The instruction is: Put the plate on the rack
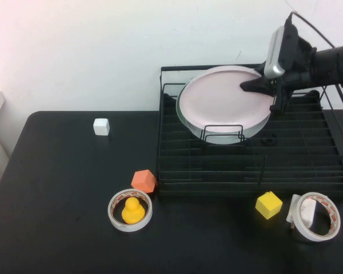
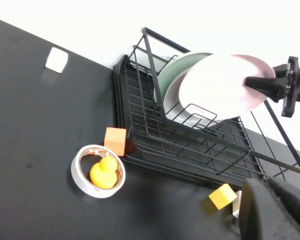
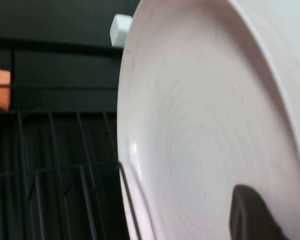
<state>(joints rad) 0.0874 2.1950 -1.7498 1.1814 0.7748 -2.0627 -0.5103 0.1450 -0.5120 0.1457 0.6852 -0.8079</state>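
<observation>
The pale pink plate stands nearly upright among the wire dividers at the back of the black wire rack. A white plate is right behind it, with a pale green plate behind that. My right gripper is shut on the pink plate's right rim, with one finger across its face. The plate, the rack and the right gripper also show in the left wrist view. The plate fills the right wrist view. My left gripper is shut and empty, off to the side of the table.
A white cube lies at the far left. An orange cube touches the rack's front left corner. A tape roll holds a yellow duck. A yellow cube and a second tape roll lie in front of the rack.
</observation>
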